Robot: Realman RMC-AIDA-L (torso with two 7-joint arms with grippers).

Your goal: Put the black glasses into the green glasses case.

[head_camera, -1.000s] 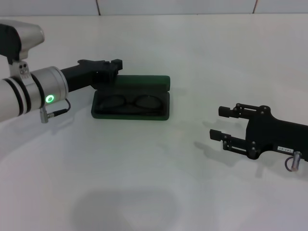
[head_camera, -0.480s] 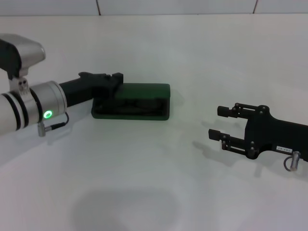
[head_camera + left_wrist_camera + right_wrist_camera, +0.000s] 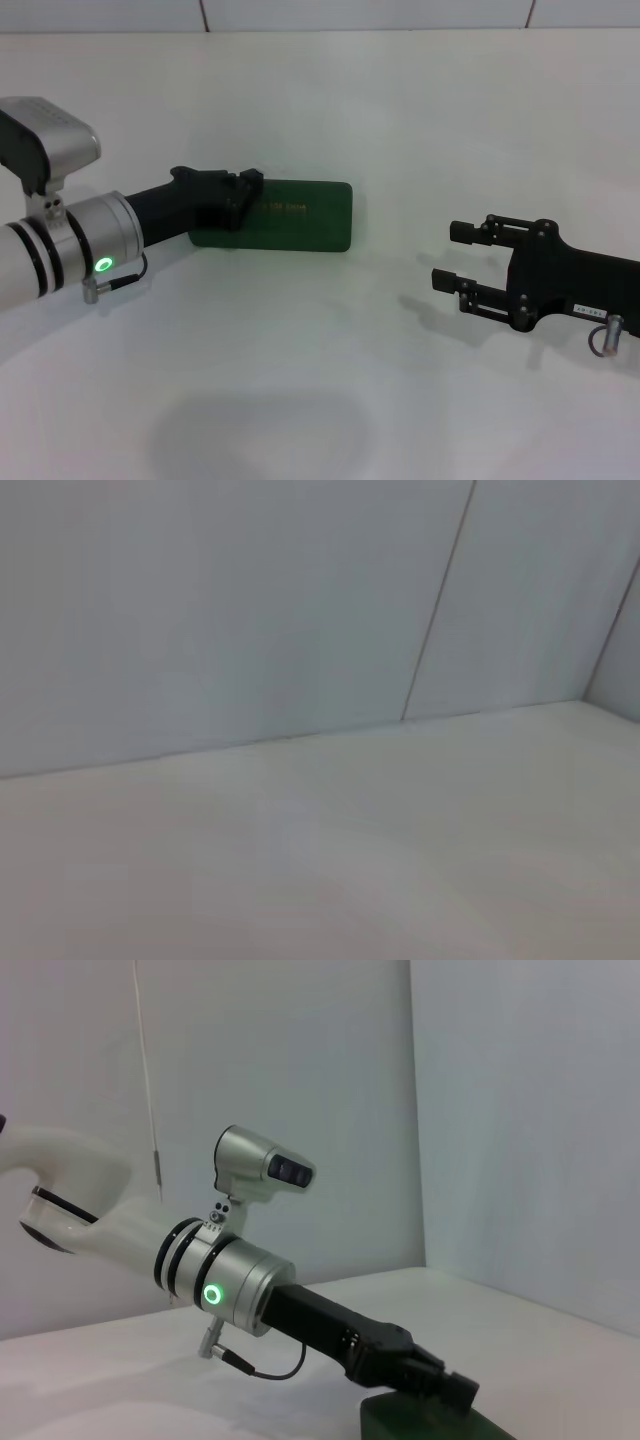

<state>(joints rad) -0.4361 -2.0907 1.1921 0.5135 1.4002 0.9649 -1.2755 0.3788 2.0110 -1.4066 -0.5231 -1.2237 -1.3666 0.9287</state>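
With my left pincer (image 3: 243, 192) pressing the green case (image 3: 290, 216) lid flat at eleven o'clock on the counter (image 3: 400, 120), fingers unreadable, glasses hidden inside, I judge only withdrawing remains.

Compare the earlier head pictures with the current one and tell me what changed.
The green glasses case went from open, with the black glasses lying inside, to half closed, to shut: its lid is now down flat, gold lettering up, hiding the glasses. The left gripper followed the lid forward and down and now rests on the case's left end. The right gripper stayed parked on the right, jaws open, and the case stayed where it was.
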